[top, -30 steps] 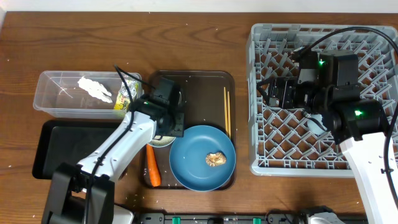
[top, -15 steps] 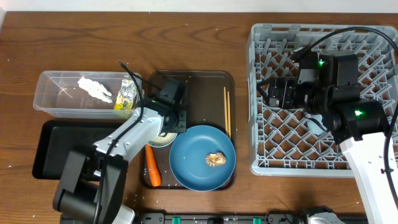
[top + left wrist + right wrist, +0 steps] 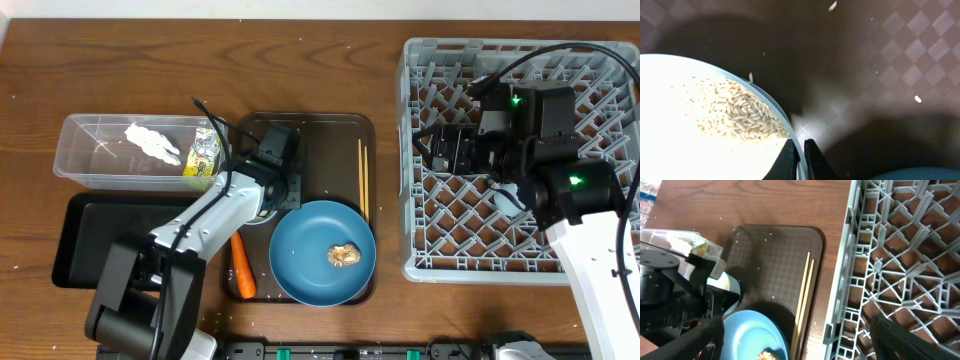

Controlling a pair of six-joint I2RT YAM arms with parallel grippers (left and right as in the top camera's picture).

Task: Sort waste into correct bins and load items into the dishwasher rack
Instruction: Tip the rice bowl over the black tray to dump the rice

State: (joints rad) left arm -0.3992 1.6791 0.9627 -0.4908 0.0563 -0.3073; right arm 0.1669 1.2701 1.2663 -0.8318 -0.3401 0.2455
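The dishwasher rack (image 3: 408, 200) stands on the counter to the right of the serving tray (image 3: 320, 135). The right tool (image 3: 445, 150) hangs over the rack, fingers apart and holding nothing. The blue plate (image 3: 305, 255) occupies the tray's near-right corner. The pale bowl (image 3: 685, 155), containing rice (image 3: 735, 115), sits at the tray's left side, its rim clamped between the fingers of the left tool (image 3: 801, 152). The carrot (image 3: 241, 268) lies at the tray's near-left corner. The brown food lump (image 3: 346, 256) rests on the plate.
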